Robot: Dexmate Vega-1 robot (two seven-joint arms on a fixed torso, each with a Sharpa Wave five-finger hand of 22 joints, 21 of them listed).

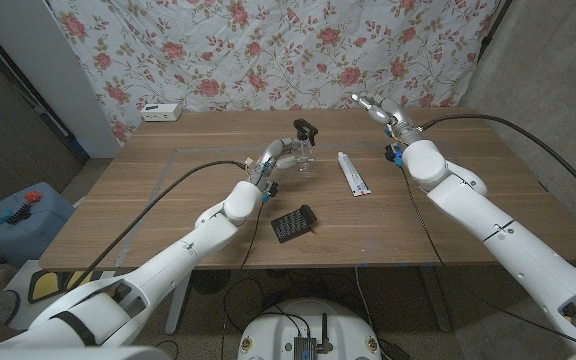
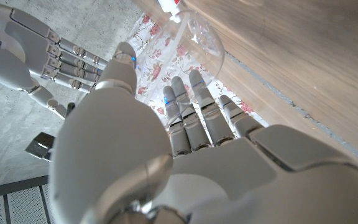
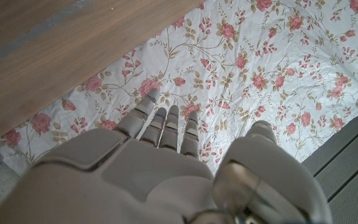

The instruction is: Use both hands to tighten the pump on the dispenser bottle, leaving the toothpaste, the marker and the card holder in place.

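Observation:
The clear dispenser bottle with its black pump is held upright above mid table. My left hand holds the bottle's body from its left side; in the left wrist view its fingers reach along the clear bottle, thumb apart. My right hand hangs open above the table's far right part, well clear of the pump, fingers straight toward the floral cloth. The white toothpaste tube lies right of the bottle. The black card holder lies nearer the front edge.
A white box sits at the table's far left corner. A floral cloth hangs behind the table. A small blue thing shows beside my right wrist. Black cables run along both arms. A thin rectangle is marked on the table.

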